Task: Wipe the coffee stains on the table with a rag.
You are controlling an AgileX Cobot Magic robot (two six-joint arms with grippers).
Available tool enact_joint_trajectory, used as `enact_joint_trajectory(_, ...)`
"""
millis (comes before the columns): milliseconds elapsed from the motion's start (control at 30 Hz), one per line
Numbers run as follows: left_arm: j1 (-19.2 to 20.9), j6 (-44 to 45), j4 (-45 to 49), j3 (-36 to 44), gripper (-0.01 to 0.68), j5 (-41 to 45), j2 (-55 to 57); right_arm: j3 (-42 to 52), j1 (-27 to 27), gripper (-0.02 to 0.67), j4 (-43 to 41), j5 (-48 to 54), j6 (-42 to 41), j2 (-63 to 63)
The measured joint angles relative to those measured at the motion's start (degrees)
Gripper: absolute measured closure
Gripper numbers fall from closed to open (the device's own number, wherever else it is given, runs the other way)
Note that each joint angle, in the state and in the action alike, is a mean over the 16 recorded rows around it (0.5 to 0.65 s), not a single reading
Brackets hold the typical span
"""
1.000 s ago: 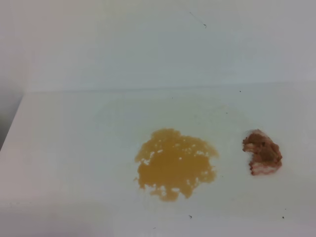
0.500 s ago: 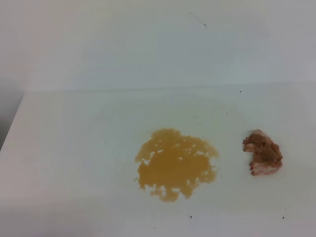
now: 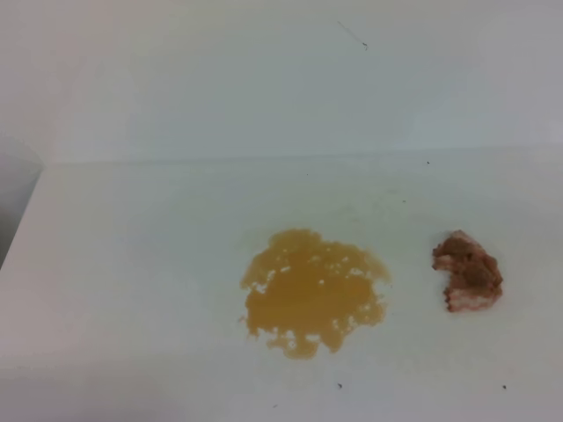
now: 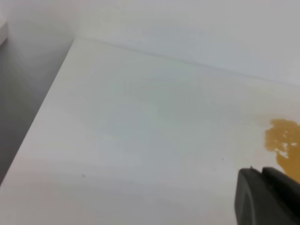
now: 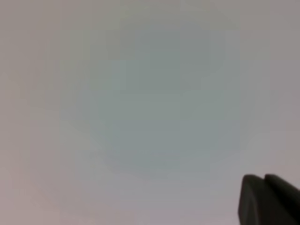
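Observation:
The coffee stain [image 3: 312, 292] is an amber blotch with ragged edges on the white table [image 3: 132, 264], just right of the middle. The rag [image 3: 468, 271], a reddish-brown lumpy wad with pinkish-white edges, lies to the right of the stain and clear of it. Neither gripper shows in the exterior high view. The left wrist view shows one dark finger [image 4: 267, 197] at the lower right, with the stain's edge [image 4: 285, 140] just beyond it. The right wrist view shows one dark finger [image 5: 267, 199] over a blank pale surface. The jaws' gap is out of frame in both.
The table's left edge [image 3: 22, 220] drops off to a dark gap; it also shows in the left wrist view [image 4: 35, 122]. A white wall [image 3: 281, 79] rises behind the table. A few tiny dark specks [image 3: 339, 385] dot the front.

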Motion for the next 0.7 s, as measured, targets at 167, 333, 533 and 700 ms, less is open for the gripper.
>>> enact_joint_trajectory(167, 0.0, 0.0, 0.0, 0.0, 0.675, 0.0, 0.0, -6.34, 0.0, 0.651, 1.32, 9.51, -0.53, 10.67)
enact_joint_trajectory(333, 0.0, 0.0, 0.0, 0.0, 0.675, 0.0, 0.0, -12.73, 0.0, 0.651, 0.27, 22.18, 1.6, 21.26)
enact_joint_trajectory(533, 0.0, 0.0, 0.0, 0.0, 0.675, 0.0, 0.0, -18.89, 0.0, 0.651, -0.95, 36.48, 5.21, 31.85)
enact_joint_trajectory(700, 0.0, 0.0, 0.0, 0.0, 0.675, 0.0, 0.0, -21.84, 0.0, 0.651, 0.1, 44.97, 7.56, 37.91)
